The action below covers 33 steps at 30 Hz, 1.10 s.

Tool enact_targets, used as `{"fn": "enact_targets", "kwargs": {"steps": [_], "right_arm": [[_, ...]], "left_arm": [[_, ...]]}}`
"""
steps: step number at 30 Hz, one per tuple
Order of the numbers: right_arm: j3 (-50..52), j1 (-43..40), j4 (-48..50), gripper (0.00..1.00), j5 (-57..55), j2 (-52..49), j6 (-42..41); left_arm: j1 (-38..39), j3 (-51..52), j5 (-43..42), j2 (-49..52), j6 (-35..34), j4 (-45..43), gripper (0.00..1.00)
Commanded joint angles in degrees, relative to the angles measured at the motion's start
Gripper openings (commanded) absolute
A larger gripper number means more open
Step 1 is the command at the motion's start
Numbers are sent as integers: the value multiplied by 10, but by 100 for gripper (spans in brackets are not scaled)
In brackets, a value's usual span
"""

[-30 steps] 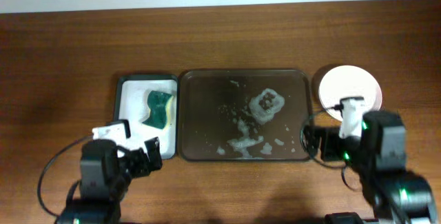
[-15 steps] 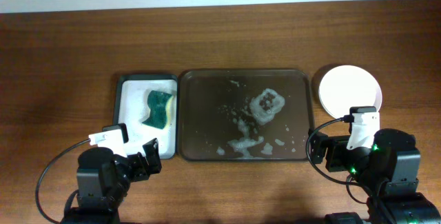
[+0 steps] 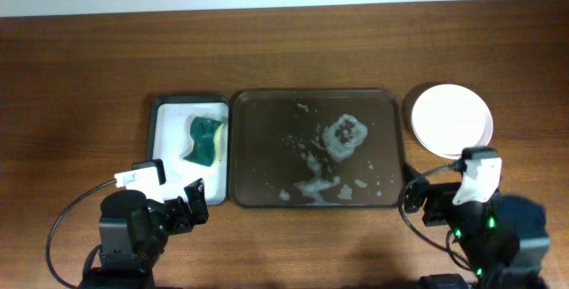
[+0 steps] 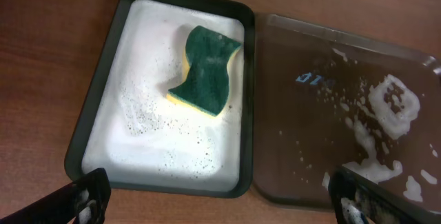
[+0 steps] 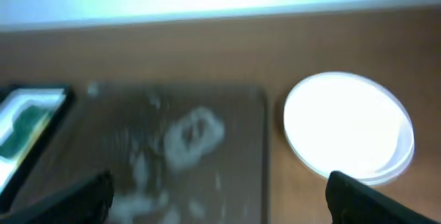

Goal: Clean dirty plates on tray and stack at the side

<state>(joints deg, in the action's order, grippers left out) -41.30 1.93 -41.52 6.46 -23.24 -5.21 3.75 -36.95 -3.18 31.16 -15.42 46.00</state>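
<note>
The dark brown tray (image 3: 267,120) lies mid-table with white foam patches (image 3: 345,134) on it and no plates. The plates (image 3: 451,119) rest on the table to its right, clean white on top; they look stacked, though I cannot tell how many there are. In the blurred right wrist view the plates (image 5: 348,124) lie ahead on the right and the tray (image 5: 103,120) on the left. My right gripper (image 3: 420,202) (image 5: 220,203) hangs open and empty near the tray's front right corner. Just short of the tray's (image 4: 310,134) front left corner, my left gripper (image 3: 188,202) (image 4: 224,207) is open and empty.
A smaller black tray (image 3: 153,138) (image 4: 96,124) with a white foamy inside abuts the brown tray's left side. A green sponge (image 3: 204,140) (image 4: 207,69) lies in it. Bare wooden table surrounds the trays, and a pale wall edge runs along the far side.
My right arm has risen a little, staying near the plates. My left arm stayed almost still. Both grippers stayed open.
</note>
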Motion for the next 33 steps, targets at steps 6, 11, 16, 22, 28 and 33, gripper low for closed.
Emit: {"fn": "enact_targets", "kwargs": {"steps": [6, 11, 16, 22, 28, 33], "right_arm": [[231, 22, 248, 99, 3, 202, 5], [313, 22, 378, 99, 3, 231, 5], [371, 22, 459, 99, -20, 231, 5], [410, 21, 416, 99, 36, 231, 111], [410, 21, 379, 99, 43, 231, 138], [410, 21, 389, 99, 35, 231, 124]], "left_arm": [[2, 4, -1, -3, 9, -1, 99], [2, 4, -1, -3, 9, -1, 100], [2, 4, 0, -3, 9, -1, 99], [2, 4, -1, -3, 9, -1, 99], [2, 4, -1, -3, 9, -1, 99], [2, 4, 0, -3, 9, -1, 100]]}}
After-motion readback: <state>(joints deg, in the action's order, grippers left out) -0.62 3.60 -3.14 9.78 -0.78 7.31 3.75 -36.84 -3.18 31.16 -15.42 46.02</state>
